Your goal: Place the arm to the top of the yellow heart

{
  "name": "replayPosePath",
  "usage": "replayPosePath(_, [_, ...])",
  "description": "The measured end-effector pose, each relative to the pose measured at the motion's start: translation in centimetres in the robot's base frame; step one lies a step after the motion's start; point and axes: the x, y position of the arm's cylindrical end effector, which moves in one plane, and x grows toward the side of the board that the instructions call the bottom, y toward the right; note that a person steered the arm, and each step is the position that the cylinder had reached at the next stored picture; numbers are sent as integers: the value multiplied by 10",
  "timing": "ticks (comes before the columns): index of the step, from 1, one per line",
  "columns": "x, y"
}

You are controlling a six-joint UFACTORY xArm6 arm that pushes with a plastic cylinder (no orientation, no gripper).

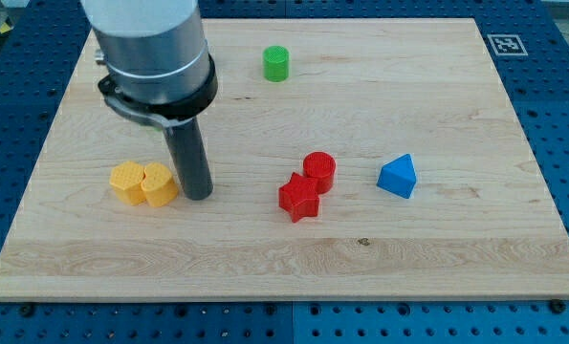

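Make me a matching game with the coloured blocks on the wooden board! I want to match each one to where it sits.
Things:
1. green cylinder block
2. blue pyramid-like block
3. red star block
4. yellow heart block

Places:
A. touching the red cylinder block, near the middle
B. alone near the view's top
C. next to my tip, on the view's left
D. farthest toward the view's right

Pairs: 1-B, 2-D, 3-A, 4-C
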Motion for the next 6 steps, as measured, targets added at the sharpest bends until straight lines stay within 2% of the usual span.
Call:
replayPosePath(3, [-30, 0])
replayPosePath(6, [-30, -9])
